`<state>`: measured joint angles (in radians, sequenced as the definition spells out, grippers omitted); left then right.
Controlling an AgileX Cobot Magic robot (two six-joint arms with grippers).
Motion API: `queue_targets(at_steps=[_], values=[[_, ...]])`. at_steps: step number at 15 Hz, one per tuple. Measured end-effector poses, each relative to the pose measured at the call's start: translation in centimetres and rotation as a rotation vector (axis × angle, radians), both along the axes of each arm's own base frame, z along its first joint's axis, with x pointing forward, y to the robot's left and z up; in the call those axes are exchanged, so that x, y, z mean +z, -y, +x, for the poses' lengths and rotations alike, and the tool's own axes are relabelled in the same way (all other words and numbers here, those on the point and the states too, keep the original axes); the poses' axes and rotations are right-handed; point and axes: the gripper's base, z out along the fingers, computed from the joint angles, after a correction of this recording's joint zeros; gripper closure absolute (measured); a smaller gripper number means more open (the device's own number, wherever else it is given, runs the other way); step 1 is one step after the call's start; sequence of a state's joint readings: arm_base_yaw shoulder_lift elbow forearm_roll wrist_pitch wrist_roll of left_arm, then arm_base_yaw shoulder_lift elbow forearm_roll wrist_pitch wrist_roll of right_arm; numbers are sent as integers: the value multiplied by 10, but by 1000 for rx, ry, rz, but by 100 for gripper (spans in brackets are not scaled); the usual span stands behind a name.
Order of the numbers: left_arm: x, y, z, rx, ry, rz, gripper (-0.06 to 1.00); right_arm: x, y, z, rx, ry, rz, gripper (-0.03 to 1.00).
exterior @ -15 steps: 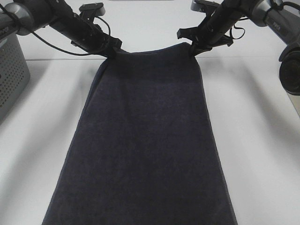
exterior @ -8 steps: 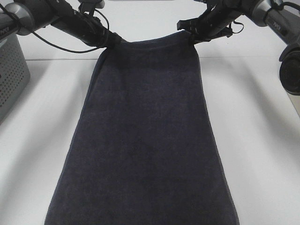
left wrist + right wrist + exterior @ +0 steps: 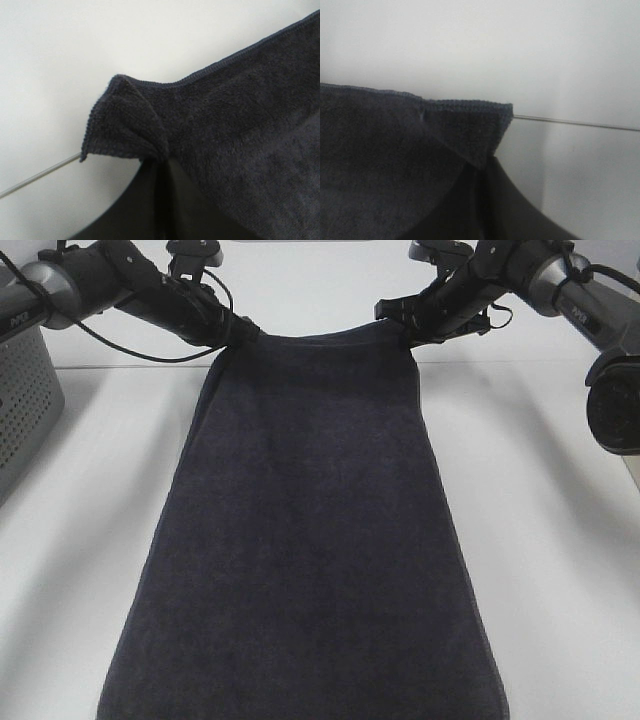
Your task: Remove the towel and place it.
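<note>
surface: white table (image 3: 560, 570) | on it: dark towel (image 3: 310, 540) (far end lifted), grey basket (image 3: 22, 400)

A bare robot test station, lab-like rather than domestic.

A plain white bench (image 3: 560, 570) runs on past a thin seam; two black cabled robot arms reach in from either side, a grey perforated plastic basket (image 3: 22, 400) sits at the left edge, and a pale bin's edge shows at the right.

White table (image 3: 560, 570), grey perforated basket (image 3: 22, 400)
</note>
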<state>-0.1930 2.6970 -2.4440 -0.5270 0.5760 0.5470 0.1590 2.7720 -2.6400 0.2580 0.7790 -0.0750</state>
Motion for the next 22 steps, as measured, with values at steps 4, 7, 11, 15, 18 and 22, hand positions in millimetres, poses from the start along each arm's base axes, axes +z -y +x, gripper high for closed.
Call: queue_targets(at_steps=[4, 7, 11, 15, 18, 22], values=[[-30, 0, 3, 20, -15, 7, 93, -20, 0, 0, 5, -28, -6, 96], [-29, -1, 4, 26, 11, 13, 87, -20, 0, 1, 6, -19, -6, 86], [-23, -4, 11, 72, 106, 14, 33, -19, 0, 2, 5, -1, -9, 28], [-22, -5, 12, 80, 124, 15, 14, -21, 2, 0, 15, -29, -38, 17], [-3, -4, 5, 3, 76, 84, 14, 0, 5, -10, 49, -107, -77, 17], [80, -14, -32, -22, -159, 189, 14, 89, 10, -42, 121, -190, -130, 17]])
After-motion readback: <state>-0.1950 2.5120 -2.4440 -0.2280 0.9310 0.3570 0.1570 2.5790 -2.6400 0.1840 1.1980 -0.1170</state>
